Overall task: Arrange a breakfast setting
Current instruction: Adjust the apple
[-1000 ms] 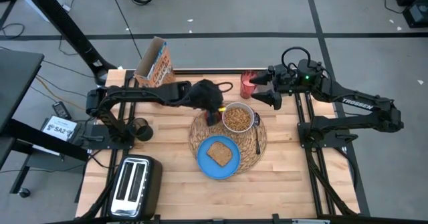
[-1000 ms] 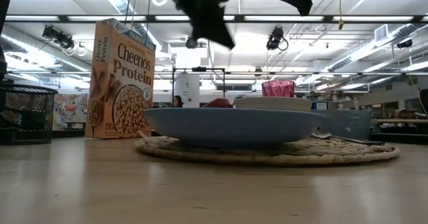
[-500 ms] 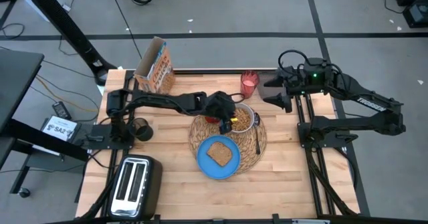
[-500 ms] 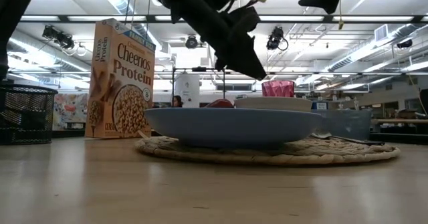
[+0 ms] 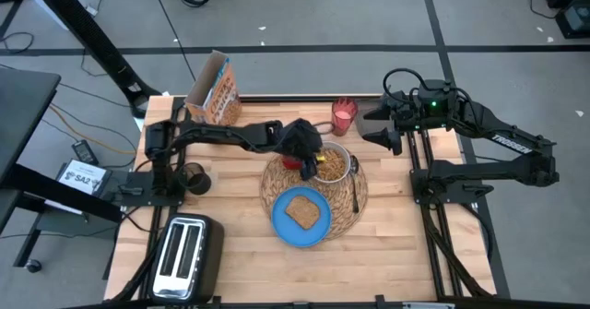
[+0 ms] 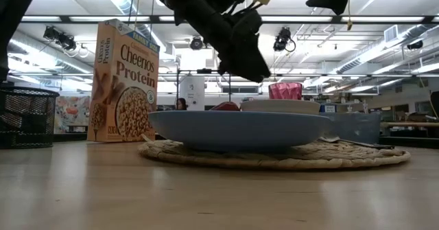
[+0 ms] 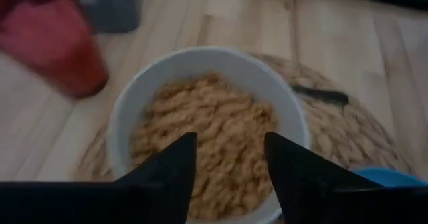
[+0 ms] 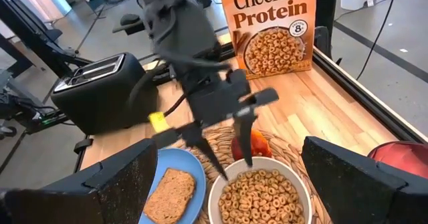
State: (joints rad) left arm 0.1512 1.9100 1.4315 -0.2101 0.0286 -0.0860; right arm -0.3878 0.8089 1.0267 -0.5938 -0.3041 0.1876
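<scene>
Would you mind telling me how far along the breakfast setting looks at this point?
Mostly laid: the blue plate with toast, the cereal-filled bowl and the spoon all sit on the straw placemat, with the apple beside the bowl. In hand: nothing; the left gripper hovers over the bowl, jaws parted and empty. Left: perhaps bringing the pink glass and Cheerios box closer. The right gripper waits open.

A black two-slot toaster (image 5: pixel 185 252) sits at the near left corner of the wooden table (image 5: pixel 230 272). A black mesh cup (image 5: pixel 194 178) stands on the left side, beyond the toaster. Grey floor (image 5: pixel 304 14) surrounds the table.
</scene>
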